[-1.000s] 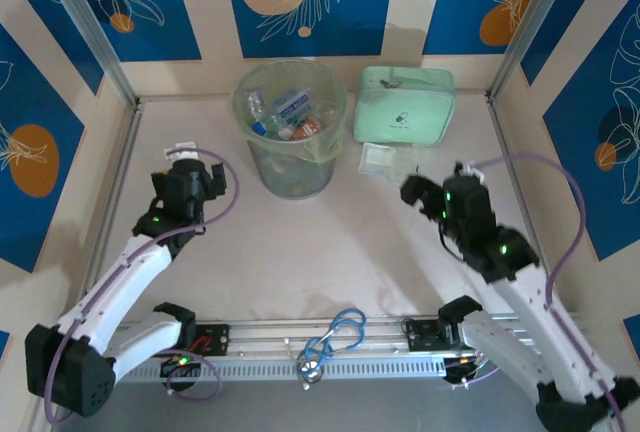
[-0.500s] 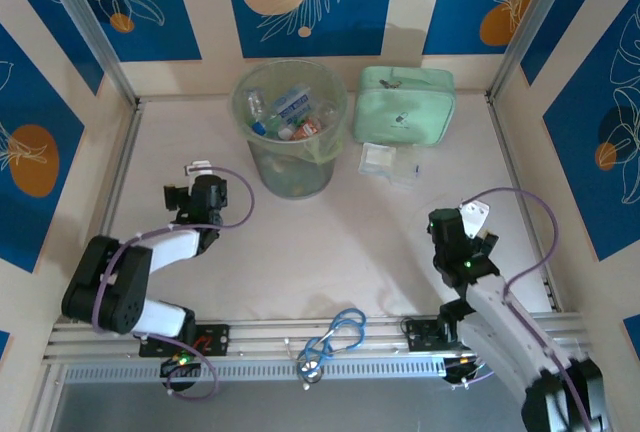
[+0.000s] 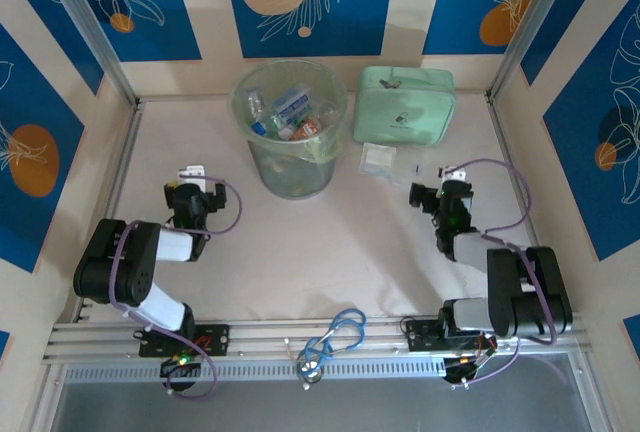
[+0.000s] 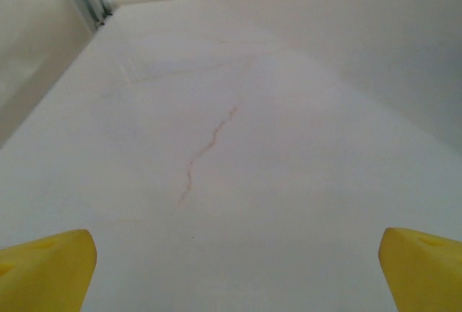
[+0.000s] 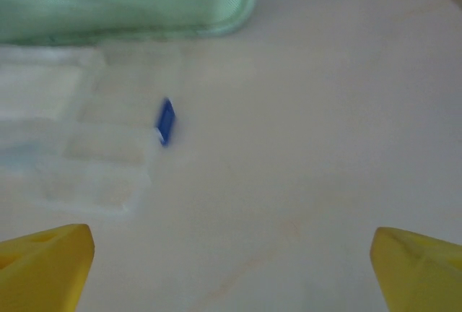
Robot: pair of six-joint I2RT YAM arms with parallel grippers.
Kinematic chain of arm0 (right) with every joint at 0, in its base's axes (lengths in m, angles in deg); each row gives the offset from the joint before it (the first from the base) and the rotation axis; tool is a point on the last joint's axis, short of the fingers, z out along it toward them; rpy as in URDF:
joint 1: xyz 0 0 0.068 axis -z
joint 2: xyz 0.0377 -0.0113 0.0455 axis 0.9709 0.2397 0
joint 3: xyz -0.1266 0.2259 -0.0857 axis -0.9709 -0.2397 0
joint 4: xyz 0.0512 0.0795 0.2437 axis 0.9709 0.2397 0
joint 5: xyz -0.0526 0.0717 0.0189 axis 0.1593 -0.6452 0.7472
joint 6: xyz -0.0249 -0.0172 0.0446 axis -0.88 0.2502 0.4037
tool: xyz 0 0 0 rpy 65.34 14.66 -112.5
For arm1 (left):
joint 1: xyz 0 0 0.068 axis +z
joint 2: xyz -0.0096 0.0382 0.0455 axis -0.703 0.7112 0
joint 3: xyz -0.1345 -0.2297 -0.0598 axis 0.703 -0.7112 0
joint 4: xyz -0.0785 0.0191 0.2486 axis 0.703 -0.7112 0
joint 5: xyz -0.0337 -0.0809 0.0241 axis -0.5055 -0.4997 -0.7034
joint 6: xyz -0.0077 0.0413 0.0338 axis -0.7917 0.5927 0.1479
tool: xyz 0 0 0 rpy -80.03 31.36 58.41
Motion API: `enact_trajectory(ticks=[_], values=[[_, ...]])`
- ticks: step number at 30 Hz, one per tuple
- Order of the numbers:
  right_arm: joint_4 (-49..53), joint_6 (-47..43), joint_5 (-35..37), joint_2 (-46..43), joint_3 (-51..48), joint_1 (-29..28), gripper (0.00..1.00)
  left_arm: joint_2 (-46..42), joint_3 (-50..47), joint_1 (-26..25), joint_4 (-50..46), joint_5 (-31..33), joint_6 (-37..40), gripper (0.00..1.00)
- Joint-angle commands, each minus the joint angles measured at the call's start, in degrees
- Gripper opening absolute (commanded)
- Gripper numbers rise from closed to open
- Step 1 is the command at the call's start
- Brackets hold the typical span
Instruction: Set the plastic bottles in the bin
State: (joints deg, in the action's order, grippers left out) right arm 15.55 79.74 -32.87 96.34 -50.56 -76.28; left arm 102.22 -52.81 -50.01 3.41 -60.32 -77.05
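The bin (image 3: pixel 291 157) is a pale-green translucent wastebasket standing at the back centre. Several plastic bottles (image 3: pixel 290 112) lie inside it, clear with blue labels, plus one with red-orange. My left gripper (image 3: pixel 190 184) rests low, left of the bin, and is open with nothing in it. Its yellow fingertips (image 4: pixel 50 269) stand wide apart over bare table, around the left gripper's (image 4: pixel 234 276) empty middle. My right gripper (image 3: pixel 440 190) sits low at the right, also open and empty. In its wrist view the right gripper (image 5: pixel 231 269) faces the table with its fingertips (image 5: pixel 47 261) far apart.
A flat mint-green zip case (image 3: pixel 403 104) (image 5: pixel 130 1) lies right of the bin. A clear plastic box (image 3: pixel 385 162) (image 5: pixel 79 146) with a small blue clip (image 5: pixel 165 120) sits in front of it. A blue cord loop (image 3: pixel 335 337) lies on the near rail. Walls enclose the table.
Both arms have folded back from their stretched poses, elbows drawn in toward the bases. The grippers now sit low over the table. The bin and its bottles have not moved.
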Motion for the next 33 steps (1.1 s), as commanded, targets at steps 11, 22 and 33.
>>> enact_trajectory(ticks=[11,22,33], values=[[-14.86,-1.69,-9.38,9.34,1.72,-0.65,0.99,0.54,-0.78,1.13,6.04,-5.28,-0.12,1.0],[-15.49,-1.94,-9.27,9.75,1.66,-0.75,0.99,0.57,1.39,0.86,1.96,-12.82,2.78,1.0],[-15.35,-2.25,-10.75,9.63,1.73,-0.55,0.99,0.61,1.52,1.08,1.77,-13.28,2.6,1.0]])
